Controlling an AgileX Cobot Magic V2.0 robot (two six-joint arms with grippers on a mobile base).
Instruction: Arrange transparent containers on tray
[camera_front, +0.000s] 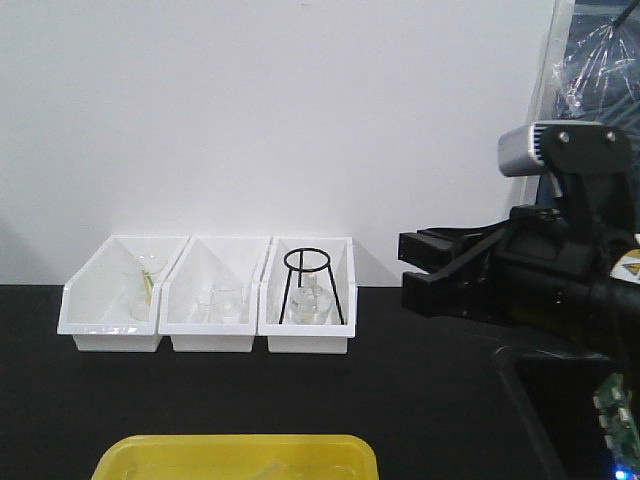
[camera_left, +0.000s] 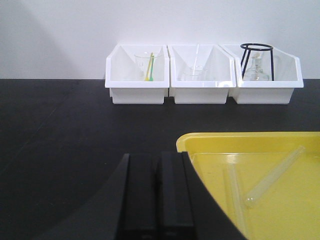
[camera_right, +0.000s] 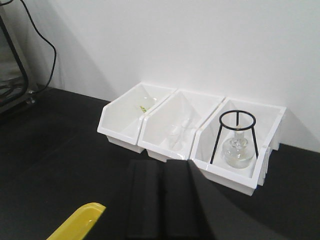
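Observation:
The yellow tray (camera_front: 235, 442) lies at the near edge of the black table. In the left wrist view two clear test tubes rest in the tray (camera_left: 240, 137). One tube (camera_left: 275, 175) lies diagonally and the other tube (camera_left: 234, 195) runs lengthwise beside it. My left gripper (camera_left: 157, 200) is shut and empty, just left of the tray's near corner. My right gripper (camera_front: 403, 270) hovers at the right, pointing left above the table. In its own view it (camera_right: 162, 200) is shut with nothing in it, in front of the bins, with a tray corner (camera_right: 75, 224) at the lower left.
Three white bins stand in a row against the back wall. The left bin (camera_front: 110, 325) holds a glass with a yellow-green stick. The middle bin (camera_front: 215, 335) holds small beakers. A black wire tripod (camera_front: 310, 280) stands over a flask (camera_right: 237, 152) in the right bin (camera_front: 305, 340).

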